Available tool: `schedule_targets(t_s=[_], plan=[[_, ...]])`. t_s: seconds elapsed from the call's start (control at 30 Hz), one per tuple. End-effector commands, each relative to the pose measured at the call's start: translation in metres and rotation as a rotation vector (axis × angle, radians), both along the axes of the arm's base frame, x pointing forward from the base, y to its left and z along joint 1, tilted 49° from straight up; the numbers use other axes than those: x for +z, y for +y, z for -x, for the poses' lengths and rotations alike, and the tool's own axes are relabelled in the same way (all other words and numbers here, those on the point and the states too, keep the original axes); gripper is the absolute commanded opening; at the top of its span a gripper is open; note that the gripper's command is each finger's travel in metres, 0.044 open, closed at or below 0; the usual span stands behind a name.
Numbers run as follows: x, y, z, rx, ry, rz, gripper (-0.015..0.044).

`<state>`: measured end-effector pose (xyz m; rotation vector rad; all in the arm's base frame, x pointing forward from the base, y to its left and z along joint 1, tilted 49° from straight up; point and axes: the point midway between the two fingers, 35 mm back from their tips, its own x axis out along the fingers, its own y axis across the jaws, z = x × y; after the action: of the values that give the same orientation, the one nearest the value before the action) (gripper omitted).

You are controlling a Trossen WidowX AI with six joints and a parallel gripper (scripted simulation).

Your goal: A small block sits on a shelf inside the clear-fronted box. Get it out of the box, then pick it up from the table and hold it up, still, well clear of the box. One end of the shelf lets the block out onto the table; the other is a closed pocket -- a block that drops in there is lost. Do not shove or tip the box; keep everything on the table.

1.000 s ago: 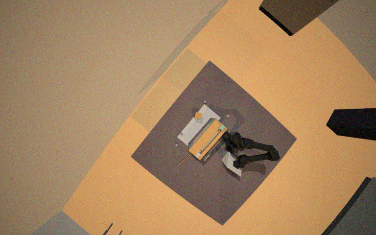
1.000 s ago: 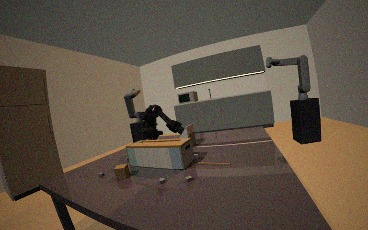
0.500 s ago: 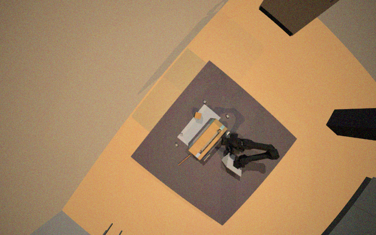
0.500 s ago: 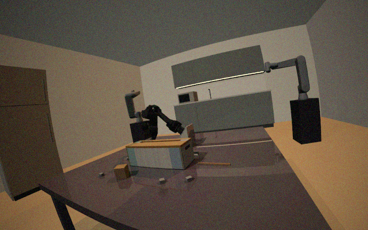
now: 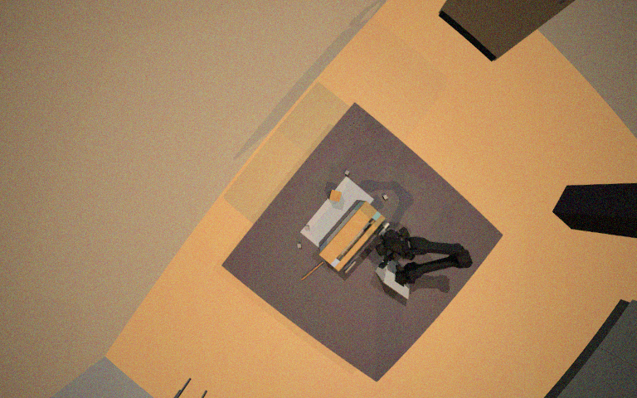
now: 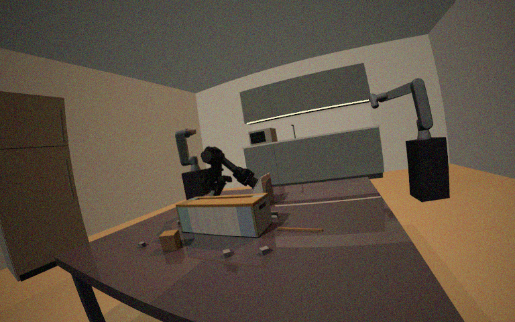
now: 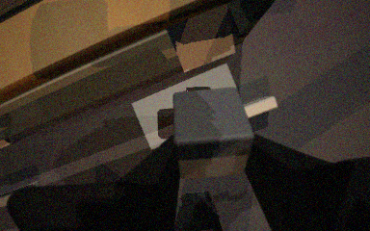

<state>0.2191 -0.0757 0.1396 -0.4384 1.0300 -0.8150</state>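
Top view: the hand [image 5: 386, 235] [image 6: 220, 186] [image 7: 207, 139] is right in by one end of the box [image 5: 346, 233] [image 6: 224, 201] [image 7: 72, 43], on the arm's side, low over the desk [image 5: 376, 328] [image 6: 304, 273]. Exterior: it's behind the box, whatever it grips hidden! Wrist: clenched on a grey block [image 7: 209, 115], and I'd call that the task's block, squarely between the fingers. Box alongside, so the coming move looks like up, then away.

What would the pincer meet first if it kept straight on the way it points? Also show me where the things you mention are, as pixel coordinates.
Seemingly the pale flat panel [image 7: 212, 78] beyond the grey block [image 7: 212, 113] in the pincer [image 5: 385, 232] [image 6: 224, 185] [image 7: 207, 139]; depth is unclear, so the tabletop could come first.
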Motion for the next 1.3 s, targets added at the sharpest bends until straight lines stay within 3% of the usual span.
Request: schedule_targets(t_s=[0.0,1.27], plan=[[0.001,0.003,0.000,0.098,0.135,0.061,0.0000],[0.020,0.031,0.007,0.989,1.487,0.627,0.0000]])
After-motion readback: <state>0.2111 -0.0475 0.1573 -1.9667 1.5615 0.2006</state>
